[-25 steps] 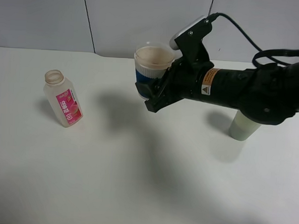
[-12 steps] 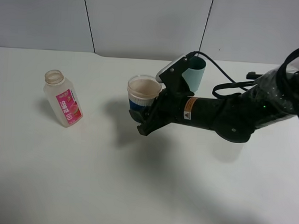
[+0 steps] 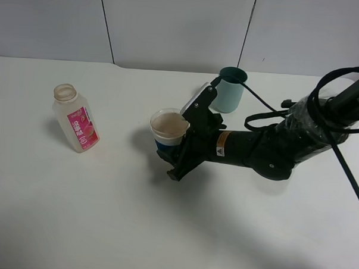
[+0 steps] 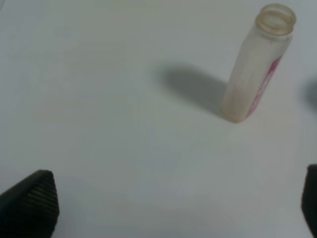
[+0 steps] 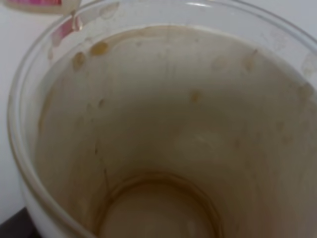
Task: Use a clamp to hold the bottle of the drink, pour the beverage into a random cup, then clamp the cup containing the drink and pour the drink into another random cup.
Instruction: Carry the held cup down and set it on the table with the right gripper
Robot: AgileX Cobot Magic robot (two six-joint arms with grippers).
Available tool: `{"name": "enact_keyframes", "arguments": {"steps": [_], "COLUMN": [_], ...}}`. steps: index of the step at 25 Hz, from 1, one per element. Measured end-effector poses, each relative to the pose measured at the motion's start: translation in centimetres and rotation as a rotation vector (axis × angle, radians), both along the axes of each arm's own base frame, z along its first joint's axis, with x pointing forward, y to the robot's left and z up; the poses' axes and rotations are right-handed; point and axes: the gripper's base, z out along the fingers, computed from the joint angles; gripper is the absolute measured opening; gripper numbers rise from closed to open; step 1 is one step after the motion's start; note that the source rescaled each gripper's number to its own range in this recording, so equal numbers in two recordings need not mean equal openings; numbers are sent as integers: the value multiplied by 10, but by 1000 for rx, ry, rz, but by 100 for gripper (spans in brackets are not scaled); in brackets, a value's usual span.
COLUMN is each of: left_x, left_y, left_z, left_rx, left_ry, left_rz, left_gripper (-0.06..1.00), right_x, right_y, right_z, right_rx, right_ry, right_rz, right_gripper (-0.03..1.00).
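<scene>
Right arm (image 3: 268,151) reaching low across centre, fingers (image 3: 177,161) clamped; left fingers (image 4: 29,203) spread (wide)

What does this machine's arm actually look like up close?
The right arm is bulky and black, with a small orange warning label, loose black cables looping behind it and a white-topped part near its tip. Of the left gripper only dark textured fingertips show.

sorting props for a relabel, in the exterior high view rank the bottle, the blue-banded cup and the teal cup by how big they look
1. The bottle, tallest in the picture.
2. and 3. The blue-banded cup and the teal cup look close in size. The right end effector hides the first cup's lower part and the teal one stands farther back, so no firm order.
</scene>
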Motion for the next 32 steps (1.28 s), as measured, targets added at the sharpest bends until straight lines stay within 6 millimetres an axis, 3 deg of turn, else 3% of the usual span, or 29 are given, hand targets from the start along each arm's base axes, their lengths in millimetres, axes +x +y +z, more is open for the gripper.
{"name": "enact_keyframes", "arguments": {"steps": [14, 21, 32], "left_x": [0, 0, 0], "left_y": [0, 0, 0], "left_z": [0, 0, 0], "left_rx": [0, 0, 0], "left_ry": [0, 0, 0], "left_rz": [0, 0, 0], "left_gripper": [100, 100, 100], "right_x": [2, 3, 3], "right_y": [3, 2, 2], "right_z": [6, -12, -20], "right_rx": [32, 26, 65], "right_ry": [-100, -67, -42], "right_rz": [33, 11, -15], "right_gripper": [0, 0, 0]}}
